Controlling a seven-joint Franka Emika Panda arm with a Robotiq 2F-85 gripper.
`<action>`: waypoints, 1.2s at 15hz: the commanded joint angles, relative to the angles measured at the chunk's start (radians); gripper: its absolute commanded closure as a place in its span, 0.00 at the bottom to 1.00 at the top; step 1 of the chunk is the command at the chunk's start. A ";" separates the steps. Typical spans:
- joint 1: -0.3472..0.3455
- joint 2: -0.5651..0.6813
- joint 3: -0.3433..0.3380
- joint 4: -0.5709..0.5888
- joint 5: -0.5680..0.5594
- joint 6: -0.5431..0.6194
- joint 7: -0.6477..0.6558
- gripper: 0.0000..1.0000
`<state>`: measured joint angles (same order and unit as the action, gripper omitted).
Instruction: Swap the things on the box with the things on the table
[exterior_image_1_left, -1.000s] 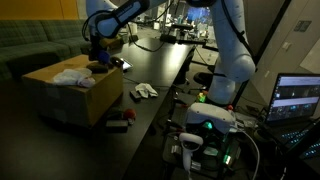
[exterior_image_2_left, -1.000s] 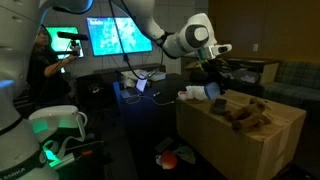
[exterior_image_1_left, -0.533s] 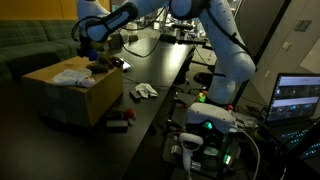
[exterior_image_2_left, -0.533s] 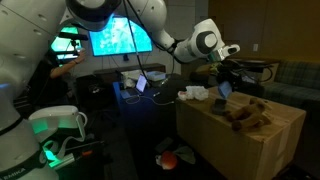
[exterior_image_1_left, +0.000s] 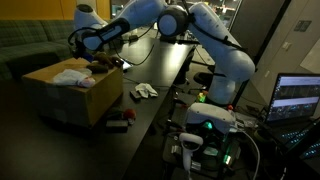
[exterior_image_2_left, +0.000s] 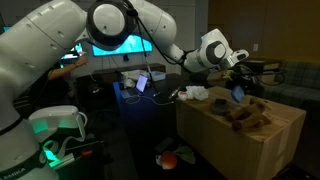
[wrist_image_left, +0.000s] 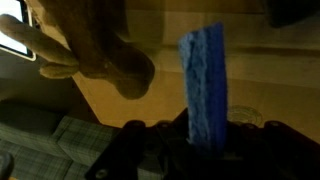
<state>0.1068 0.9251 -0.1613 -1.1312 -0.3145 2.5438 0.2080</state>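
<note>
Dim room with a green sofa (exterior_image_1_left: 30, 45) behind: in an exterior view the box (exterior_image_1_left: 85, 102) stands on the long black tabletop (exterior_image_1_left: 168, 72). A white cloth (exterior_image_1_left: 72, 76) lies on the box, a pale item (exterior_image_1_left: 146, 91) lies on the tabletop, and the tool (exterior_image_1_left: 80, 48) hangs over the box's far edge. In an exterior view the tool (exterior_image_2_left: 238, 86) is clamped on a blue object (exterior_image_2_left: 237, 95) just above the box (exterior_image_2_left: 225, 150), near a brown plush (exterior_image_2_left: 246, 115) lying on top. In the wrist view the tool (wrist_image_left: 205, 135), almost fully closed, pinches the blue object (wrist_image_left: 205, 80) upright over the tan box top (wrist_image_left: 160, 115), with the brown plush (wrist_image_left: 95, 45) just beside it.
</note>
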 joint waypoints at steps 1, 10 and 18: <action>-0.016 0.120 -0.034 0.172 0.009 0.001 -0.022 0.97; -0.034 0.175 -0.068 0.273 0.009 -0.012 -0.021 0.30; -0.075 0.049 0.064 0.170 0.084 -0.045 -0.211 0.00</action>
<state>0.0626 1.0482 -0.1803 -0.9086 -0.2827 2.5308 0.1273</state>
